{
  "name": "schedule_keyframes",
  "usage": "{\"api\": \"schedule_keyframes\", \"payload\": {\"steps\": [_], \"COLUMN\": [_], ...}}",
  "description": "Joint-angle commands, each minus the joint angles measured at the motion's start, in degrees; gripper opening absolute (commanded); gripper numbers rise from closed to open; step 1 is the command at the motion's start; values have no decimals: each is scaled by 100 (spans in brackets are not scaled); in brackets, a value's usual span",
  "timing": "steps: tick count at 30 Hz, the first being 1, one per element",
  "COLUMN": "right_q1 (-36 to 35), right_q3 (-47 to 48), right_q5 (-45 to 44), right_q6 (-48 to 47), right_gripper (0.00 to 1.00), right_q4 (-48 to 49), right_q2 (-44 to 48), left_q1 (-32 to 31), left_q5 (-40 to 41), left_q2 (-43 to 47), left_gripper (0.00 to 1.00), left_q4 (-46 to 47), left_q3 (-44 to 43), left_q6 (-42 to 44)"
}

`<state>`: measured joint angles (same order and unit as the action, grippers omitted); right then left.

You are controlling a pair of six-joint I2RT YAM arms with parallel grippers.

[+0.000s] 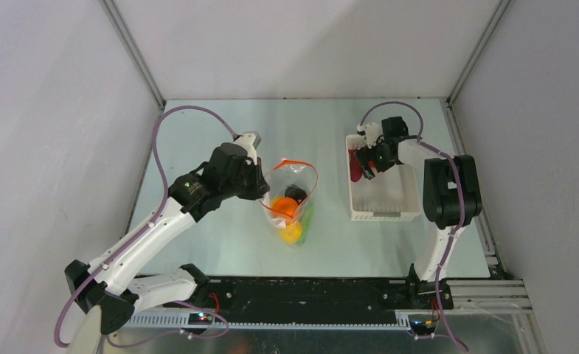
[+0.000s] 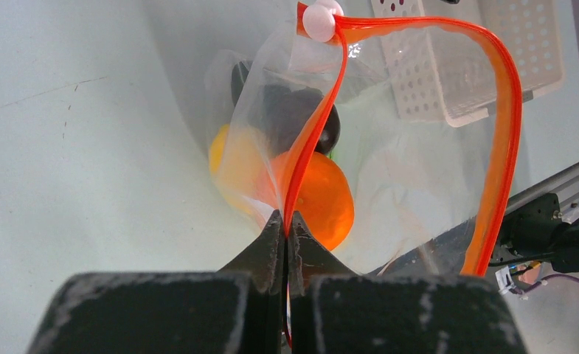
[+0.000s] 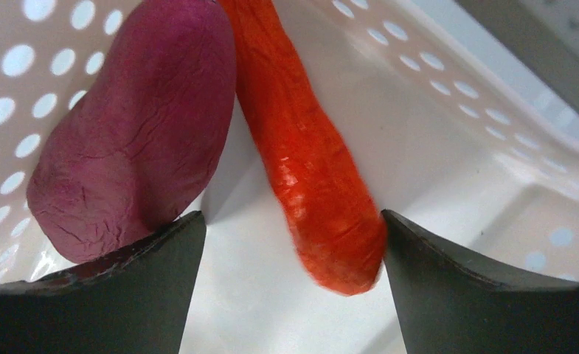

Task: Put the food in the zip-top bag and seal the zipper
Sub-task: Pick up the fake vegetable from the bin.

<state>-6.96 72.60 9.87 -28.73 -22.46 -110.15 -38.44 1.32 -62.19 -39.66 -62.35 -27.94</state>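
As grey walls (image 1: pixel 50 110) enclose it, the table (image 1: pixel 220 236) bears a zip-top bag (image 1: pixel 306 177).

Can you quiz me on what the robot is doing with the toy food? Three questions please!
1. True or false: the left hand is shut on the orange-red zipper of the clear bag.
2. Pick one: what lies between the open fingers of the right hand? A) a lemon B) the red chili C) an orange
3. Fill the gap: the purple piece lies in the white ____.

Key: 1 true. 2 B. 3 basket.
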Motion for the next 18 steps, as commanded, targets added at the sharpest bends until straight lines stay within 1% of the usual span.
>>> {"api": "schedule_keyframes", "payload": {"steps": [1, 6, 8, 9, 11, 13, 14, 15, 16, 18], "right_q1": [32, 21, 24, 26, 16, 2, -7, -11, -21, -16], "right_q3": [226, 251, 262, 267, 264, 266, 266, 265, 266, 269], "right_q5": [-331, -264, -214, -178, -160, -189, -205, -214, -242, -319], "right_q6": [-302, -319, -360, -370, -379, -383, -387, -383, -358, -315], "right_gripper": [89, 84, 78, 74, 70, 60, 52, 48, 41, 34], "right_q4": [-246, -275, -305, -317, -326, -339, -363, -377, -405, -453], "right_q2": [-170, -214, -218, -207, -194, -187, -180, -158, -144, -72], "left_q1": [20, 20, 14, 23, 21, 23, 21, 21, 20, 16], "left_q5": [78, 77, 74, 78, 85, 80, 75, 73, 77, 63], "left_q2": [14, -11, -13, -17, -19, -22, -17, -14, -13, -13], "left_gripper": [0, 0, 0, 0, 0, 0, 0, 0, 0, 0], "left_q4": [129, 118, 124, 121, 122, 118, 122, 118, 117, 114], "left_q3": [-110, -117, -118, -115, -112, -121, -120, -116, -117, -119], "left_q6": [122, 120, 118, 121, 117, 120, 117, 116, 116, 118]}}
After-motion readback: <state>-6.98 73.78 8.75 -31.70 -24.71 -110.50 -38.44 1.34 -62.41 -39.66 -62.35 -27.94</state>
